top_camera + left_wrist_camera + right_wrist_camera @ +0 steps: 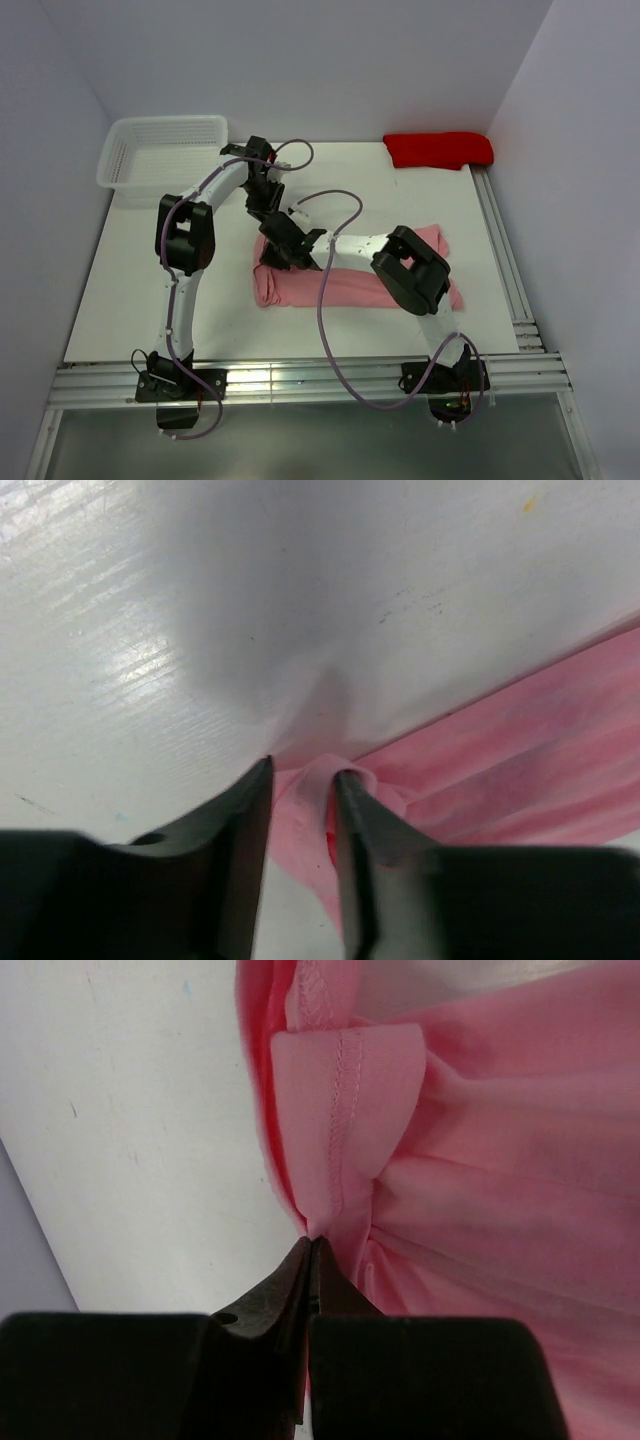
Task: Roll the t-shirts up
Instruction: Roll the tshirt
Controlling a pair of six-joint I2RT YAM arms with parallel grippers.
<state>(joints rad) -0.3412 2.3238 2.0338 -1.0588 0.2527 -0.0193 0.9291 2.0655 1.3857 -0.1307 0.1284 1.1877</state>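
The salmon-pink t-shirt [360, 287] lies folded into a long strip across the middle of the table. Both grippers are at its left end. My left gripper [269, 213] is letting go of the far left corner. In the left wrist view its jaws [303, 770] stand narrowly apart with a bunched fold of the t-shirt [520, 750] loose between them. My right gripper [287, 248] is just in front of it. In the right wrist view it [313, 1241] is shut tight on the hemmed edge of the t-shirt [500, 1160], which is lifted and curled over.
A white mesh basket [165, 121] stands at the back left. A red folded cloth [438, 149] lies at the back right. Metal rails [300, 380] run along the near edge and the right side of the table.
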